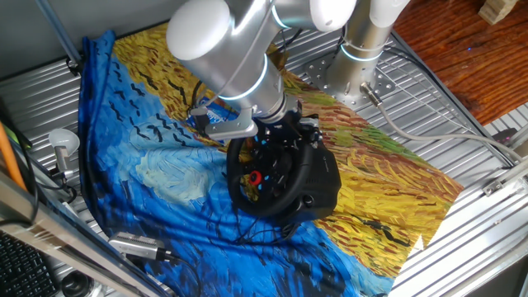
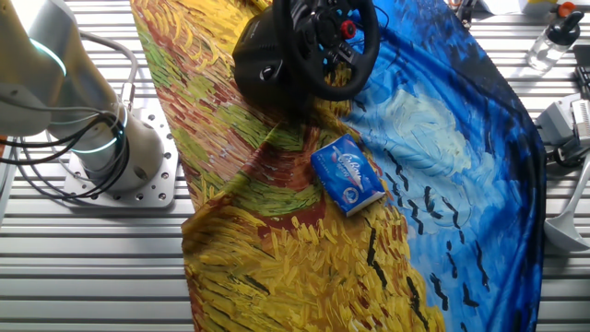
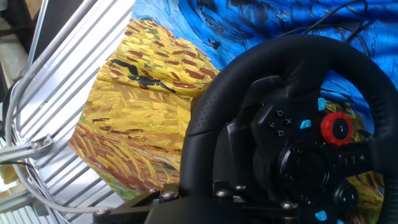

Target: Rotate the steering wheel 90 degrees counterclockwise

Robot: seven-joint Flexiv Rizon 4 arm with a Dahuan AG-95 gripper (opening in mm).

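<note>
Bright, even light; soft shadows; hand view perhaps slightly blurred.

Steering wheel (image 3: 292, 130) hub: triangle, circle, square signs; box (image 2: 348, 174) print unreadable.

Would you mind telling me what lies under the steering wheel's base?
The steering wheel sits on a painted blue-and-yellow cloth spread over the slatted metal table. Whatever lies directly beneath the base is hidden.
</note>
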